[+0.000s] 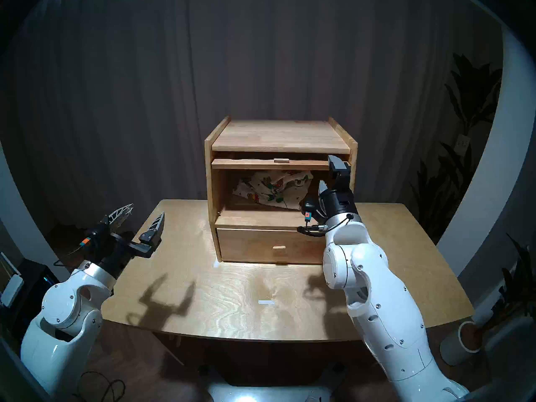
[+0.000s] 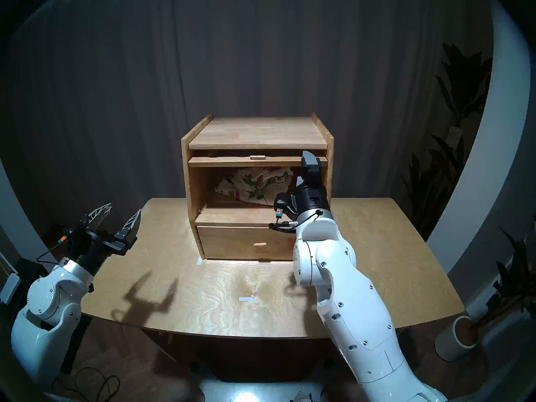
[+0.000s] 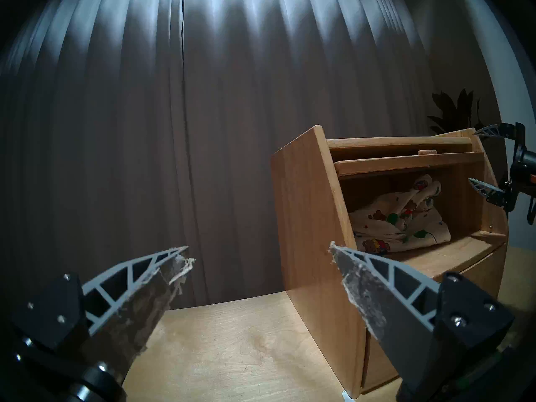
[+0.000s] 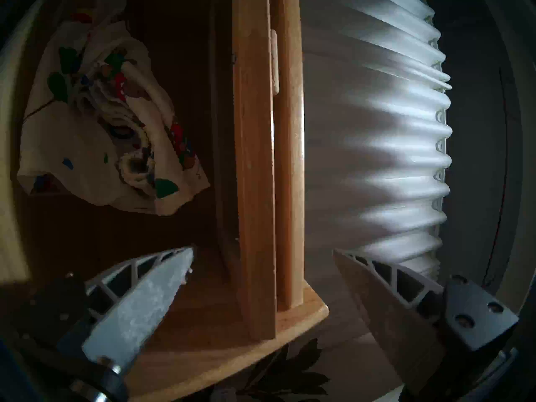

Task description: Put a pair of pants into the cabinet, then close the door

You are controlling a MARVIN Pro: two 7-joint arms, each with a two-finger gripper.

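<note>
Nearest to me, my left gripper (image 1: 142, 218) hangs over the left edge of the plywood table (image 1: 232, 291) with its jaws spread wide and nothing between them; its frayed fingertips (image 3: 179, 262) show clearly in the left wrist view; it stands well apart from the cabinet (image 1: 280, 137). On my right, the right gripper (image 4: 262, 257) is turned on its side at the cabinet's right front corner; its jaws are open too and hold nothing; in the right wrist view one finger lies inside the compartment and the other outside, with the edge of the door (image 1: 269, 164) and the top board between them. The door is raised flat under the top board, its small knob (image 1: 280, 160) facing me, so the compartment stands open. Below it the drawer (image 1: 269, 246) is pushed in. Deeper in, the teddy-bear pants (image 1: 272, 189) lie crumpled on the compartment floor toward the back; grey curtains (image 1: 261, 59) hang behind.
</note>
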